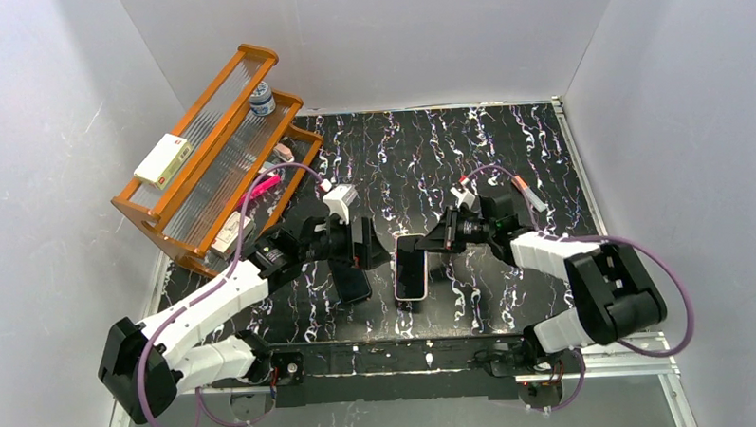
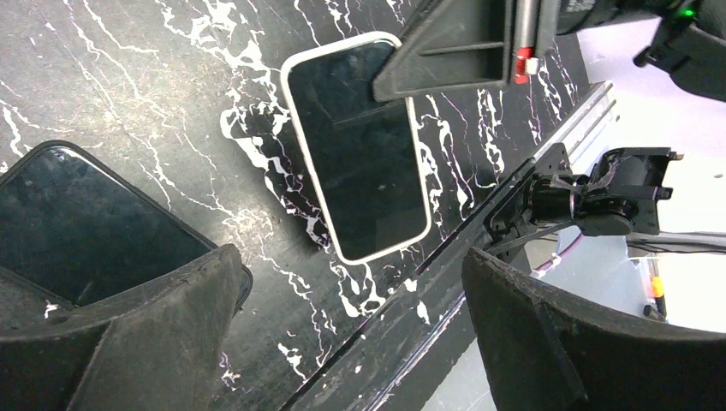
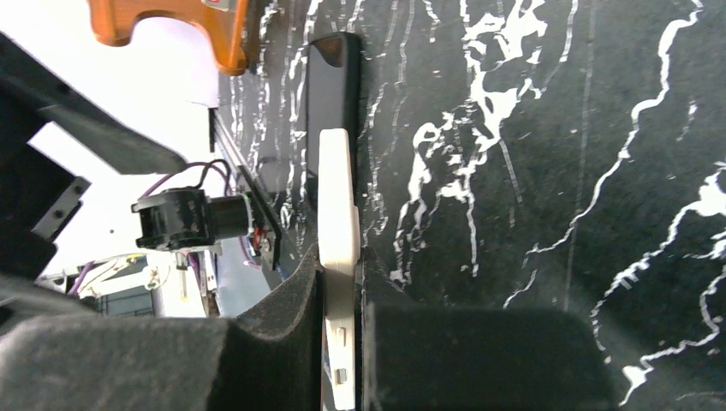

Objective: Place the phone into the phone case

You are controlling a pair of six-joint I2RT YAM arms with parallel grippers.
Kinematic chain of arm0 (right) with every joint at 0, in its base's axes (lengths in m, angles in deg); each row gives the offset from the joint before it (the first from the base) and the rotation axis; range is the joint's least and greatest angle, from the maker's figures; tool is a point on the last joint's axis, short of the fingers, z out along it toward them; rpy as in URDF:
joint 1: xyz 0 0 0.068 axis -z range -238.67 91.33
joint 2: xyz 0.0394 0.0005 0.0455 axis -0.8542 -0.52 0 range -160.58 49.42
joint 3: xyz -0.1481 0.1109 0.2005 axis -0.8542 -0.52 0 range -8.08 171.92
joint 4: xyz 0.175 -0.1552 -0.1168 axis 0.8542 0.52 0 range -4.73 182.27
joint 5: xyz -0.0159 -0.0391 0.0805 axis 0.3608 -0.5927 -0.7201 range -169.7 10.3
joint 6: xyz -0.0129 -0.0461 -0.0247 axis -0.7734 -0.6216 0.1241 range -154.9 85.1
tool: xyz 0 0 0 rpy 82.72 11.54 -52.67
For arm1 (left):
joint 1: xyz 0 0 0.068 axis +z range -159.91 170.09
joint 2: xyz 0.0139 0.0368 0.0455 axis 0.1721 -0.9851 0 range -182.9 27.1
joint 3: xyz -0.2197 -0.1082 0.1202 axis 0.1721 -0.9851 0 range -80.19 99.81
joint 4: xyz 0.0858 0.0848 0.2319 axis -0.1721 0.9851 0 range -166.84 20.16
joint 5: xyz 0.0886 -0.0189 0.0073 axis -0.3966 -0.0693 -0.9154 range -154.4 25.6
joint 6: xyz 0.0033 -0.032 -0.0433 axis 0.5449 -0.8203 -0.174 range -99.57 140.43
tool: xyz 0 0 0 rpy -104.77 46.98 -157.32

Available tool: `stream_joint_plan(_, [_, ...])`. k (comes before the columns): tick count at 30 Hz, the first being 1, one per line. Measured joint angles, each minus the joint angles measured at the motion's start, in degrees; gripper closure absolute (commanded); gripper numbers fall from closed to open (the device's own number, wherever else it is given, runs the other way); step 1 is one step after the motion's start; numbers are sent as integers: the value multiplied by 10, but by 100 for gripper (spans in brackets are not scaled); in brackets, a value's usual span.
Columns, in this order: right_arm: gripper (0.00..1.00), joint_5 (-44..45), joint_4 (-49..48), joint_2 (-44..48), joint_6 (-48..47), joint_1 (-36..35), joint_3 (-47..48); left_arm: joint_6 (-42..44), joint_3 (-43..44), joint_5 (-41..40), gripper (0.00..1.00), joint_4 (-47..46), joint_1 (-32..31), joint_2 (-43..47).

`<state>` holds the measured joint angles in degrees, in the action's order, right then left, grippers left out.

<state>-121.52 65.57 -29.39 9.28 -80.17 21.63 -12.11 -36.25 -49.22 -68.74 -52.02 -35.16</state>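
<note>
The cream phone case (image 1: 412, 297) is held above the table's front middle. The phone (image 1: 411, 274) sits inside it, its glossy dark screen (image 2: 360, 154) filling the cream rim (image 2: 306, 145). My right gripper (image 1: 430, 242) is shut on the case's far end. In the right wrist view the case (image 3: 338, 205) is edge-on, pinched between the two pads (image 3: 341, 282). My left gripper (image 1: 373, 244) is open and empty just left of the case, its fingers wide apart (image 2: 347, 257). One finger hangs over a separate black slab (image 2: 77, 227).
The black slab (image 1: 353, 283) lies left of the case and also shows in the right wrist view (image 3: 334, 86). An orange wooden rack (image 1: 211, 153) with a box and a small bottle stands at the back left. The table's front rail (image 1: 407, 350) runs just below the case.
</note>
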Motion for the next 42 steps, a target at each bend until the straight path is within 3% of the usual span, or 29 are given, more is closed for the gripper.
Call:
stream_joint_plan(3, [97,1,2,-46,-21,0,16,7,0,-5,2,9,0,10])
stream_joint_plan(6, [87,2,2,-87,-34,1,30,13,0,-8,2,16,0,19])
stream_joint_plan(12, [55,8,23,-140,-54,5,58,21,0,-11,2,31,0,28])
stream_joint_plan(19, [32,47,114,-144,-92,6,107,25,1,-20,2,45,0,38])
stream_joint_plan(23, [3,77,183,-119,-108,8,130,25,12,-33,2,55,0,40])
stream_joint_plan(42, [1,217,434,182,-133,8,259,10,140,-159,2,109,0,86])
